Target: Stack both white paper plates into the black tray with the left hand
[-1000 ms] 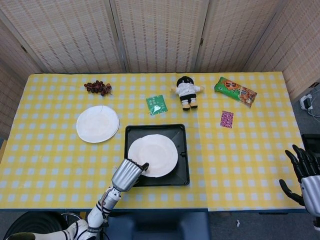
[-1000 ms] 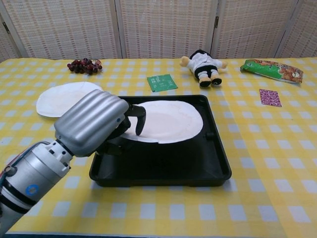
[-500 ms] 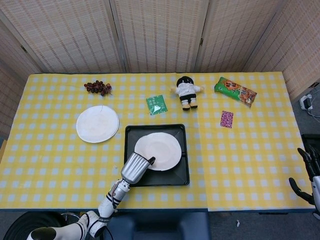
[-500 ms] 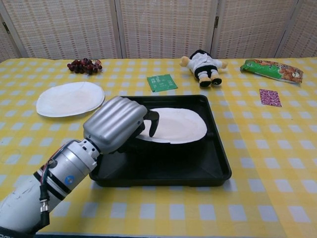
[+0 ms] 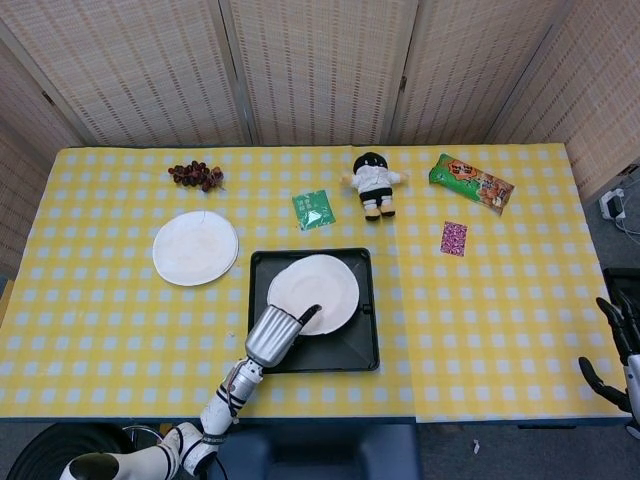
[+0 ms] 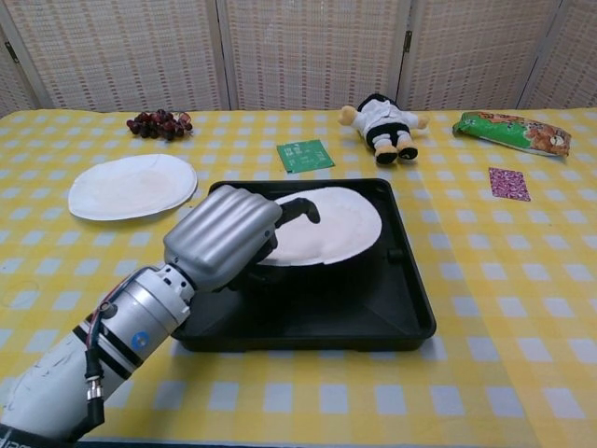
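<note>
One white paper plate [image 5: 315,290] [image 6: 336,224] sits tilted over the back half of the black tray [image 5: 350,352] [image 6: 373,301], its near-left edge raised. My left hand [image 5: 275,335] [image 6: 224,238] pinches that edge, thumb on top and the other fingers underneath. The second white paper plate [image 5: 195,247] [image 6: 132,185] lies flat on the yellow checked cloth, left of the tray. At the far right edge of the head view my right hand [image 5: 618,350] hangs off the table with fingers spread, holding nothing.
Behind the tray lie a green packet [image 5: 313,209] [image 6: 305,155] and a small doll [image 5: 374,182] [image 6: 382,119]. Grapes [image 5: 196,175] [image 6: 159,122] sit at the back left. A snack bag [image 5: 471,182] [image 6: 510,131] and a pink packet [image 5: 454,238] [image 6: 508,183] lie to the right.
My left hand has shifted the plate a little further toward the tray's back. The right hand has shifted a little further out at the frame's edge.
</note>
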Controlling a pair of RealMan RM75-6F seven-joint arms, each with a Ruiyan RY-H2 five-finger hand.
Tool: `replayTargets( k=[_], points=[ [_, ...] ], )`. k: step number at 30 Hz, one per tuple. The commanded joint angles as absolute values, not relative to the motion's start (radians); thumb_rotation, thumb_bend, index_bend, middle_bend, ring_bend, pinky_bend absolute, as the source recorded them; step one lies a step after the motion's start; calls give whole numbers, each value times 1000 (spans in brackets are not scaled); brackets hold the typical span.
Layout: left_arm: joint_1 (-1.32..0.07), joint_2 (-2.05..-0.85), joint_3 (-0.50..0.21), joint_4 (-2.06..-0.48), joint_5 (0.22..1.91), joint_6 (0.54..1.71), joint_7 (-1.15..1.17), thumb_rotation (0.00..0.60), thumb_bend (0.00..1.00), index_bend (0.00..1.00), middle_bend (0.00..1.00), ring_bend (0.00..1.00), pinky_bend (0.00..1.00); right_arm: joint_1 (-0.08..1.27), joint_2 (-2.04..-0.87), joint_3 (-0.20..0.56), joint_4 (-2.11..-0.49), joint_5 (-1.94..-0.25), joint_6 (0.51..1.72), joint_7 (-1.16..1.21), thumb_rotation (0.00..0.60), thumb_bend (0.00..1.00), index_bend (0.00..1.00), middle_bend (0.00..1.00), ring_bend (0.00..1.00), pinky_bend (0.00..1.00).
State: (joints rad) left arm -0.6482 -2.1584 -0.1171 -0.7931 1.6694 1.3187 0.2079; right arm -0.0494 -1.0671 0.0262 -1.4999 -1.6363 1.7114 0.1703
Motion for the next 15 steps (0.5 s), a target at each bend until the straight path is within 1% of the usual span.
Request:
replayTargets(
  k=[1,8,15],
  points=[
    [-638,-2128,-105,-861,1664,1324,261,600,419,283,1000,1000,1000,-54,-1067,25,-1501,-1644,1722,171,600,366,0,0,0,0],
    [-611,-2053,-84,-1033,1666,1348,360,600,394,283,1000,1000,1000,-62,-1067,19,-1498,-1667,1743,173,600,367,0,0,0,0],
    [-567,-1942,-63,-1259,1651,1354,489,600,361,284,1000,1000,1000,-61,-1073,11,-1500,-1691,1743,156,600,367,0,0,0,0]
  ],
)
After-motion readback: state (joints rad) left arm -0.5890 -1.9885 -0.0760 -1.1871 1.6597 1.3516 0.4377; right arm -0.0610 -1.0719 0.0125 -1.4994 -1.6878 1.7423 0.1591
